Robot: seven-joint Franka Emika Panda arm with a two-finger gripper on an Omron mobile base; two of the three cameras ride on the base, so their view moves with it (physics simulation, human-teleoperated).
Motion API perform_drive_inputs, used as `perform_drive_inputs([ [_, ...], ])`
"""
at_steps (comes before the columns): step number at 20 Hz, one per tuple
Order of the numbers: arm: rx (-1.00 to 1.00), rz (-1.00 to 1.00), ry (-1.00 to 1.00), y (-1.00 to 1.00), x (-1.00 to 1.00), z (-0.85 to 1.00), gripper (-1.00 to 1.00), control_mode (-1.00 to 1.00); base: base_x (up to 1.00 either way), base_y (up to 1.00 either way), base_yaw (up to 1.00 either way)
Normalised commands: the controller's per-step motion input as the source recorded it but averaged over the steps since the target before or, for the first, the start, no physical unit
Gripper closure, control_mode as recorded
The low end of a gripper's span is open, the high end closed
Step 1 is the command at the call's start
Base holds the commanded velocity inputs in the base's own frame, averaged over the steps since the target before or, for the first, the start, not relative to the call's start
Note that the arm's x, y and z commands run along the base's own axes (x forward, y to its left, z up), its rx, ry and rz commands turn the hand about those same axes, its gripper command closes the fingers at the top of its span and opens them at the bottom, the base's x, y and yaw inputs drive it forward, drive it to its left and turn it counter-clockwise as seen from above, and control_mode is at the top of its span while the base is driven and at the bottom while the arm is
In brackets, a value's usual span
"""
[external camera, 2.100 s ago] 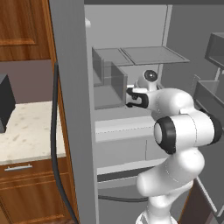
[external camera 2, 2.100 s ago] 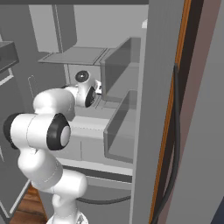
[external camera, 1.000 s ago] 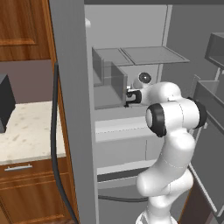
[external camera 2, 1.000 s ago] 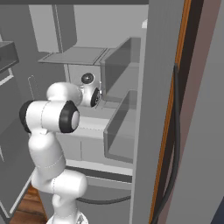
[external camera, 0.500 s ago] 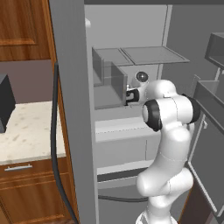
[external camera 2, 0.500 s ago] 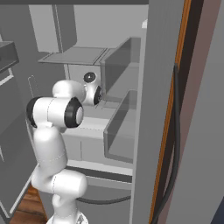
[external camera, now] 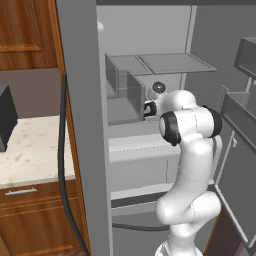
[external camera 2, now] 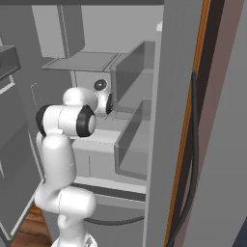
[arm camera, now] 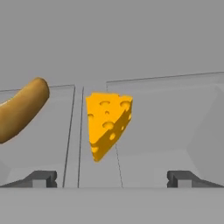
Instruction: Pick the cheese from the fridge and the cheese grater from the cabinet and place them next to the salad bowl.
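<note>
While the two small dark fingertips stand spread wide apart at the bottom of the hand view, the two-finger gripper (arm camera: 112,177) holds nothing. Ahead of the gap between the tips, toward twelve o'clock and a little left, stands the small orange-yellow cheese wedge with tiny holes (arm camera: 107,124), its narrow end pointing down, on a pale grey surface inside the tall grey fridge (arm camera: 175,52). At about nine o'clock from the cheese lies a rounded brown elongated item (arm camera: 22,111), apart from it and cut off by the view's edge. In the left base view the white arm (external camera: 187,165) reaches into the fridge under a clear glass shelf (external camera: 175,62); at nine o'clock lies a pale speckled countertop (external camera: 30,150).
</note>
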Motion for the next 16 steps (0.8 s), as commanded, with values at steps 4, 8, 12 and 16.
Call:
perform_drive_inputs([
  [4,0.00,-0.01,0.00,0.00,0.26,-0.07,-1.00,-1.00,0.00,0.00,0.00],
  [8,0.00,0.00,0.00,0.00,0.29,-0.12,-1.00,-1.00,0.00,0.00,0.00],
  [12,0.00,0.00,0.00,0.00,0.33,-0.12,-1.00,-1.00,0.00,0.00,0.00],
  [16,0.02,0.00,0.00,0.00,0.28,-0.11,-1.00,-1.00,0.00,0.00,0.00],
])
